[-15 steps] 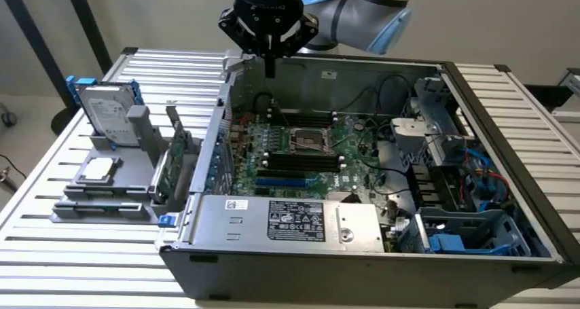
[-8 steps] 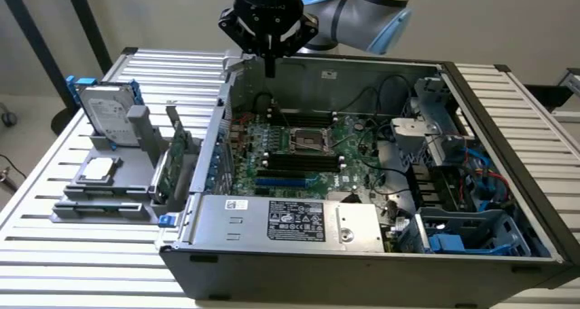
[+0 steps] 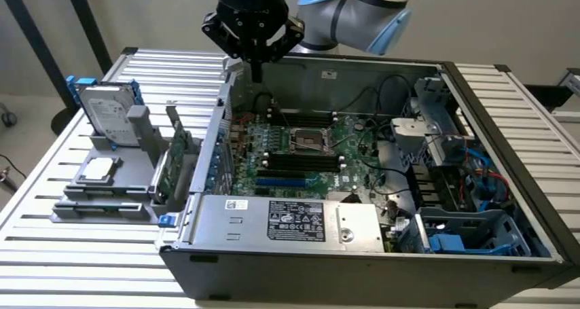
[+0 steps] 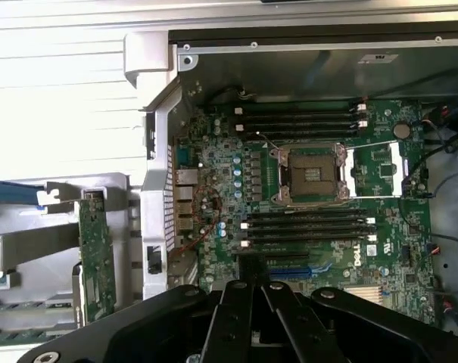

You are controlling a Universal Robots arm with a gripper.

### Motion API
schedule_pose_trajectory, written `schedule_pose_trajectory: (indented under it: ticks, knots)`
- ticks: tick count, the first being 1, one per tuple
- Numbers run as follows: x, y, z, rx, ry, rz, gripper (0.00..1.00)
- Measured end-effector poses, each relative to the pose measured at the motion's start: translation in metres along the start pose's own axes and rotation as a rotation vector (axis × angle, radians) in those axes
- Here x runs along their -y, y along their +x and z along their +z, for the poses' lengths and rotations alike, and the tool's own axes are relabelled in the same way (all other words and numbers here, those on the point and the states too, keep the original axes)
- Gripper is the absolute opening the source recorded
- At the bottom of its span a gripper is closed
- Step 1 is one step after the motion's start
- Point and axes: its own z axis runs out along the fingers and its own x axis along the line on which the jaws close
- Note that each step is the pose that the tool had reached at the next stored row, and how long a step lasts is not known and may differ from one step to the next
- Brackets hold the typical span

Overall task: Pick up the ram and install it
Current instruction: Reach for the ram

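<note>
I'm in a robotics lab here — slatted metal worktop [image 3: 81, 271], an opened computer case [image 3: 317, 275] on it, a hard drive [image 3: 109, 119] racked in a grey fixture [image 3: 100, 210] — plain wall [image 3: 507, 17] behind.

From outside we look down on the whole computer case [image 3: 363, 275]; from the wrist, closer, straight onto its green board [image 4: 221, 162].

Pretty bare room
Pale wall [image 3: 507, 24] behind, white slatted table [image 3: 37, 255] below, black poles [image 3: 30, 34] at the exterior view's left.
</note>
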Motion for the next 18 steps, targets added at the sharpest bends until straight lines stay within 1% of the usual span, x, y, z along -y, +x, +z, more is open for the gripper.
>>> schedule_pose_trajectory:
  ticks: [3,9,18]
  knots:
    - [0.0064,0.013,-0.0011,0.0,0.0001,0.0,0.11]
    - [0.0156,0.04,-0.002,0.0,-0.0001,0.0,0.11]
    - [0.0281,0.08,0.0009,0.0,0.0,0.0,0.11]
